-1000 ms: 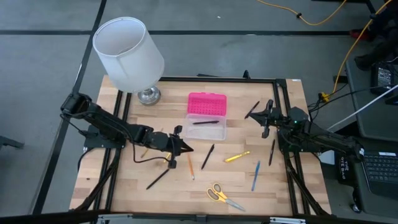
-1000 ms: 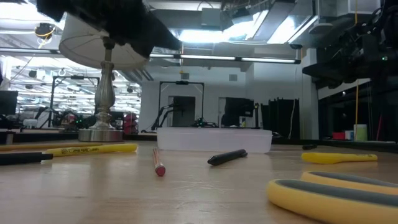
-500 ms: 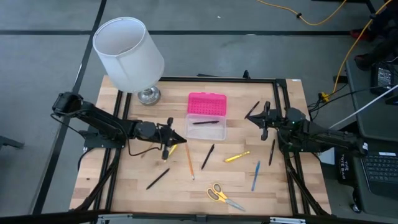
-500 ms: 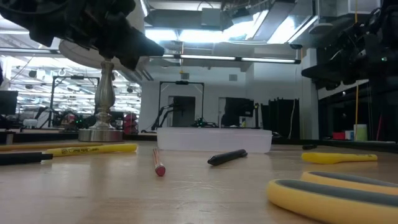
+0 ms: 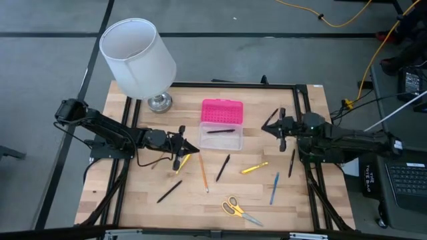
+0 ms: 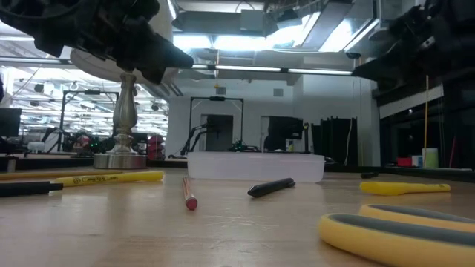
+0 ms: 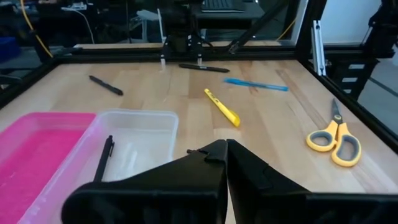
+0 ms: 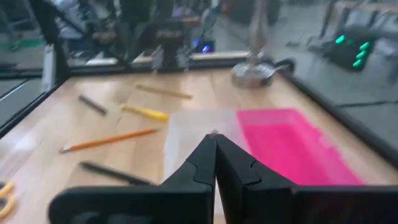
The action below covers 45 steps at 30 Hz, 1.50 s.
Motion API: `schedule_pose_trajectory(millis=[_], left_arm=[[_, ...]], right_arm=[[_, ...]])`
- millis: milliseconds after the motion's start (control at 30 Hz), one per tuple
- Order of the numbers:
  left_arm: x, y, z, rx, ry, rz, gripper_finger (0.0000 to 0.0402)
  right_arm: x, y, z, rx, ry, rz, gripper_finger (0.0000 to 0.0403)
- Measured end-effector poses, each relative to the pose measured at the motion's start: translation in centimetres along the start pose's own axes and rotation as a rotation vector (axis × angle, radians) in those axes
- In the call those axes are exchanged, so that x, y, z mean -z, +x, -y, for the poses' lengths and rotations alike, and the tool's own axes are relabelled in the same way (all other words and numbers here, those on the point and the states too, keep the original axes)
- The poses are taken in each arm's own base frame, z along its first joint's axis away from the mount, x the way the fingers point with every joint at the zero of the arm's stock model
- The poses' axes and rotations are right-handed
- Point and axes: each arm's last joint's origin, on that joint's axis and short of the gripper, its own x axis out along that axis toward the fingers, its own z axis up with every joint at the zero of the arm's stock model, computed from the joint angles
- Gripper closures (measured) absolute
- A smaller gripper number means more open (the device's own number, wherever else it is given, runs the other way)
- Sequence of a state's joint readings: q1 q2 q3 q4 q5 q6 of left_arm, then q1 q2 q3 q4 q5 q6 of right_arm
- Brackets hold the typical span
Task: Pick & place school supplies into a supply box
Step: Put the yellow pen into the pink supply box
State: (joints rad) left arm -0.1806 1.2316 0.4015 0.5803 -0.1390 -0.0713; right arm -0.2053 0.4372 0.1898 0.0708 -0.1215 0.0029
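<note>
The supply box's clear tray [image 5: 221, 139] sits at the table's middle. Its pink lid [image 5: 222, 111] lies open toward the far edge, and one black pen [image 5: 220, 131] lies inside. My left gripper [image 5: 193, 147] is shut and hovers just left of the tray, above a yellow pen [image 5: 182, 161]. My right gripper [image 5: 265, 128] is shut and hovers right of the tray. Flat on the wood lie an orange pencil [image 5: 203, 173], black pens [image 5: 223, 168] [image 5: 169, 191] [image 5: 291, 163], a yellow marker [image 5: 254, 167], a blue pen [image 5: 274, 188] and yellow-handled scissors [image 5: 240, 210].
A lamp with a white shade [image 5: 138, 57] stands on its metal base [image 5: 159, 101] at the far left corner. Another black pen [image 5: 270, 118] lies beside my right gripper. A black frame [image 5: 307, 133] edges the table. Bare wood shows along the near left.
My left gripper has pulled back toward the far edge and a little left, uncovering the yellow pen and the pencil's upper end; it has held still for the last half second. My right gripper has shifted slightly left toward the box. The supplies have not moved.
</note>
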Motion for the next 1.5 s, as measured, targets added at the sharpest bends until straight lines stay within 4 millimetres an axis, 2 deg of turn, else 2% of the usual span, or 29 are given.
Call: schedule_pose_trajectory(millis=[167,400,667,867,1167,1300,1500], left_arm=[[0.0,0.0,0.0,0.0,-0.01,0.0,0.04],[0.0,0.0,0.0,0.0,-0.012,0.0,0.0398],[0.0,0.0,0.0,0.0,-0.012,0.001,0.04],[0.0,0.0,0.0,0.0,-0.018,0.002,0.04],[-0.1,0.0,0.0,0.001,-0.024,0.008,0.0399],[-0.2,0.0,0.0,0.001,-0.025,0.013,0.0401],[-0.2,0.0,0.0,0.003,-0.026,0.019,0.0399]], right_arm=[[-0.1,1.3,-1.0,-0.015,-0.018,-0.086,0.0391],[-1.7,2.8,-3.1,-0.055,-0.076,-0.16,0.0391],[-2.6,3.9,-6.1,-0.039,-0.134,-0.357,0.0391],[-3.4,4.9,-8.7,-0.109,-0.197,-0.445,0.0391],[-4.5,5.1,-12.1,-0.128,-0.195,-0.741,0.0396],[-4.6,5.1,-12.8,-0.121,-0.252,-0.847,0.0397],[-4.5,5.7,-13.5,-0.114,-0.246,-0.866,0.0384]])
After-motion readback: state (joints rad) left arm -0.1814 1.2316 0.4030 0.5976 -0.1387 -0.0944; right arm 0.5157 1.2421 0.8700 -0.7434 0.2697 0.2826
